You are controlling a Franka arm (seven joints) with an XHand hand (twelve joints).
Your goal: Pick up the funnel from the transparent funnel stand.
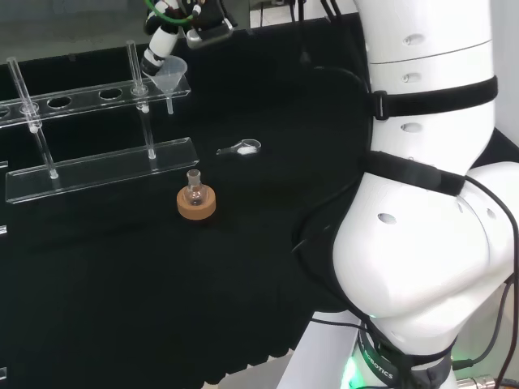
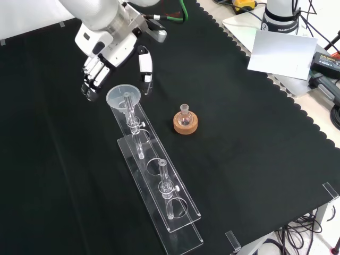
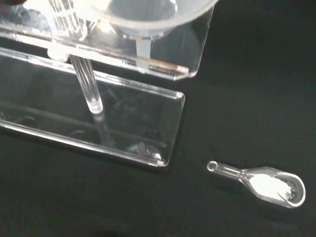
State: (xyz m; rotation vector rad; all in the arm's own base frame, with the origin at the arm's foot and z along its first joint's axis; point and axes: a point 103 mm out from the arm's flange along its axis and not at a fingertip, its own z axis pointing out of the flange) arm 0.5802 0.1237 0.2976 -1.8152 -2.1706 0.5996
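With its fingers apart around the funnel [image 2: 123, 98], the robot hand [image 2: 101, 66] could knock the transparent funnel stand [image 2: 159, 186] if it closes off-centre.

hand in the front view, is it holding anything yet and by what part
Nothing is held. The hand hangs open beside the funnel, which sits in the funnel stand.

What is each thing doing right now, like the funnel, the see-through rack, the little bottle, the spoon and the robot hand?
Clear plastic funnel: sitting upright in the stand's end hole, not lifted.
Transparent funnel stand: standing on the cloth, only some other holes empty.
Small round glass flask: upright on its cork ring.
Clear plastic scoop: lying flat, white powder in its bowl.
Black and white robot hand: at the funnel's rim, fingers open, holding nothing.
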